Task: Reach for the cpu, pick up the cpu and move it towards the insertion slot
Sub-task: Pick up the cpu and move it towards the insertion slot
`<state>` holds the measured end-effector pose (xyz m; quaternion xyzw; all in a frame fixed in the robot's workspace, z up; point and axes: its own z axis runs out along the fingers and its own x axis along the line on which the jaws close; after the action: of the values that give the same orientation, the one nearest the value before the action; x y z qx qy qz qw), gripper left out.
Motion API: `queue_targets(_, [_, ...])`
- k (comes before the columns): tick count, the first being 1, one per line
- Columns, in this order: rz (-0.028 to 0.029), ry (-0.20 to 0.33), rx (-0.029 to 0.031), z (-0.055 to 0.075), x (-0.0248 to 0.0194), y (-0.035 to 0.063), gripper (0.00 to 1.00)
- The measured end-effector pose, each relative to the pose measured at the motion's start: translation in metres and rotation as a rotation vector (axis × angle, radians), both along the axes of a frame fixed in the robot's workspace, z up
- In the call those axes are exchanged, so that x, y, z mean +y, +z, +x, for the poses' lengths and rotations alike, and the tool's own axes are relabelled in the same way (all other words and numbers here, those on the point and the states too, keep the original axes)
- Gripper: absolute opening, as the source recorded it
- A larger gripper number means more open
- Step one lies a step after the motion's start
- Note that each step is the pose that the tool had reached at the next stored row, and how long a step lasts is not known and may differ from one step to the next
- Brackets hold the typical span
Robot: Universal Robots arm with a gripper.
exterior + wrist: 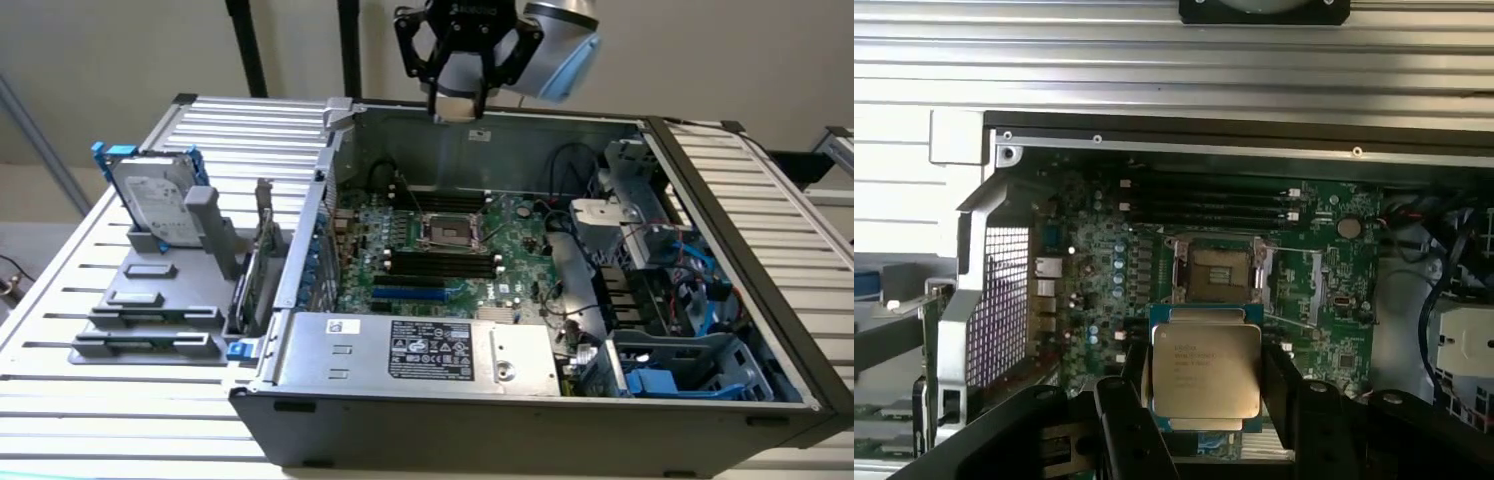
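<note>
The cpu (1206,375), a flat square chip with a silvery face, sits clamped between my two black fingers (1137,385) in the wrist view. My gripper (1206,385) is shut on it. In the exterior view the gripper (458,105) hangs high over the back wall of the open computer case, with the cpu (458,110) as a small pale piece at its tip. The insertion slot (445,232) is a dark square socket with a shiny frame in the middle of the green motherboard. It lies well below the gripper, and in the wrist view the slot (1217,275) shows just beyond the held chip.
Black memory slots (434,262) flank the socket. A silver power supply (414,345) fills the case's front. Cables and drive bays (654,270) crowd the exterior view's right. A hard drive (154,195) with blue brackets stands on a grey rack at the exterior view's left.
</note>
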<state>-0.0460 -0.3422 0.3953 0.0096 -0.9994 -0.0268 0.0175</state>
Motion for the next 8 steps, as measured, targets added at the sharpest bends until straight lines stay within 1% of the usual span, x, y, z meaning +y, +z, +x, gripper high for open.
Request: queue_targets(8, [-0.0003, -0.045, 0.0002, 0.014, 0.0010, -0.0117, 0.55])
